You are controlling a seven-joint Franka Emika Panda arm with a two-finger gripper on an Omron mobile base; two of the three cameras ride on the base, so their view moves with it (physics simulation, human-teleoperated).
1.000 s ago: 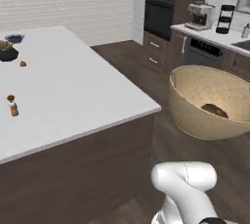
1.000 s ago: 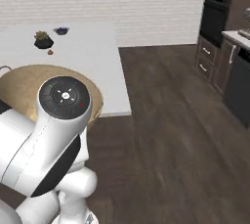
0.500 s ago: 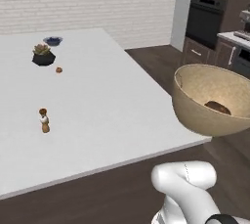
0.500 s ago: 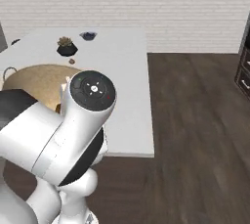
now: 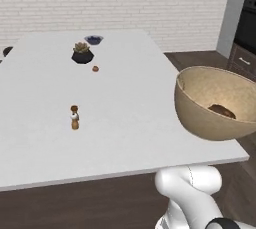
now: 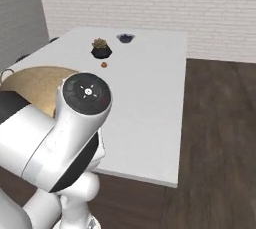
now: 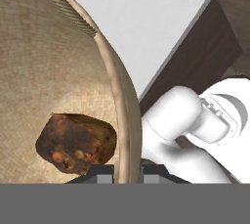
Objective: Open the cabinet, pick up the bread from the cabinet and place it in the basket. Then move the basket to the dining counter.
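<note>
**A:** Left base view first — where's the basket [image 5: 216, 104]?

**B:** Up in the air at the near right corner of the dining counter [image 5: 120, 108], tilted w/ its mouth toward the cam. Bread [image 5: 222, 110] lies inside, low against the wall. Further along the counter: a small pepper mill [image 5: 74, 117], a potted succulent [image 5: 82, 53], a dark-blue bowl [image 5: 93, 39] beyond that.

**A:** Right base view?

**B:** Arm's big joint blocks most of it. Basket rim [image 6: 35, 80] peeks out at the counter's near edge [image 6: 150, 108], on the succulent's [image 6: 100, 47] side.

**A:** Hand view — jaws?

**B:** Gripper [image 7: 128, 173] sits astride the basket wall [image 7: 124, 120], one tip each side of the rim, so I'd call it clamped on the basket. Bread [image 7: 75, 142] is inside, just beside that rim; a rope handle [image 7: 63, 5] runs across the top.

**A:** Step?

**B:** Last one, I reckon: carrying the basket to the counter. Next: bring it fully over the white top, level it so the bread doesn't roll out, lower, let go.
</note>
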